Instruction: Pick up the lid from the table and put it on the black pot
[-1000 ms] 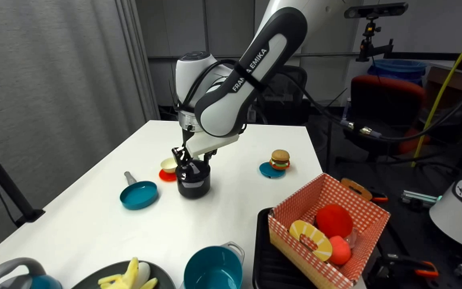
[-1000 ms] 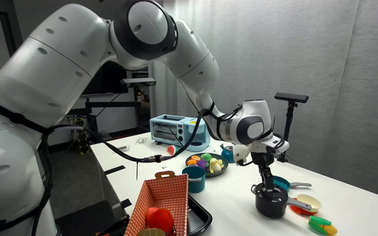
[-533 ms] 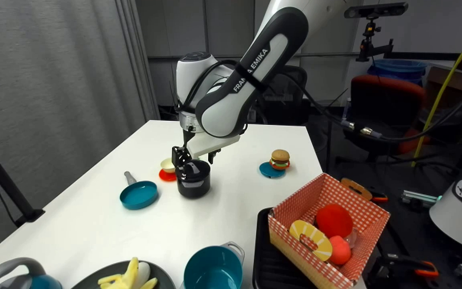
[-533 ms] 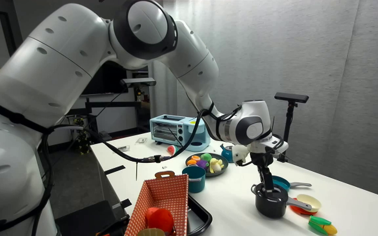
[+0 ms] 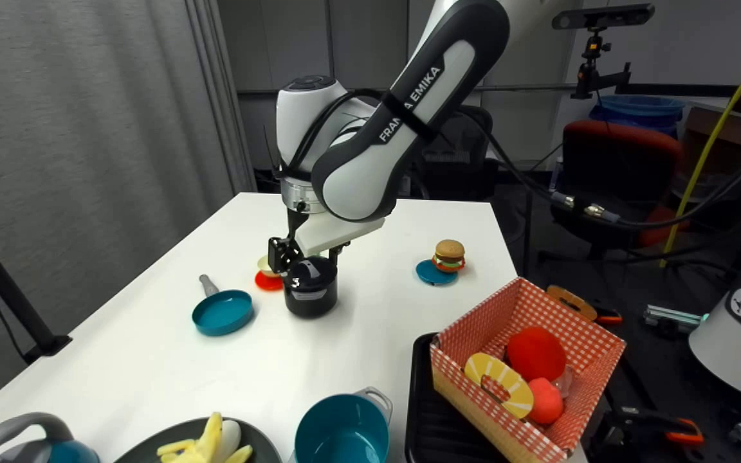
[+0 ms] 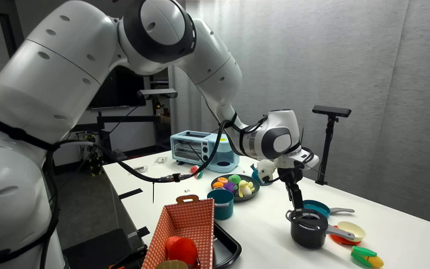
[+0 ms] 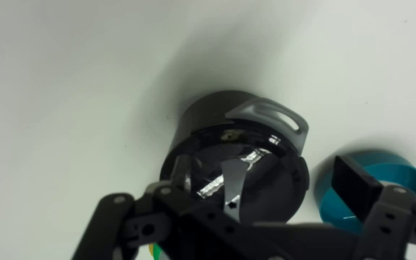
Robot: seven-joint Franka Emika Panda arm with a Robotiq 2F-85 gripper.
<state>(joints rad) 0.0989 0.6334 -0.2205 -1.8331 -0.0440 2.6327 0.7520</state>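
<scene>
Resting left of the pot (image 5: 310,302): a pan (image 5: 222,313), in an exterior view, presumably placed apart to leave reaching room.
Gripper (image 7: 268,174): at the pot's top, fingers (image 7: 356,187) spread wide and holding nothing, likely so the knob (image 7: 234,177) can slip clear between them.
Lid (image 7: 265,180): on the pot, seemingly seated flat to cover it, so the placing looks done.
Worktop (image 5: 370,360): beneath the pot, holding it upright as a steady base.
Burger (image 5: 449,255): well right of the pot, on a plate (image 5: 431,275), as if served up.
</scene>
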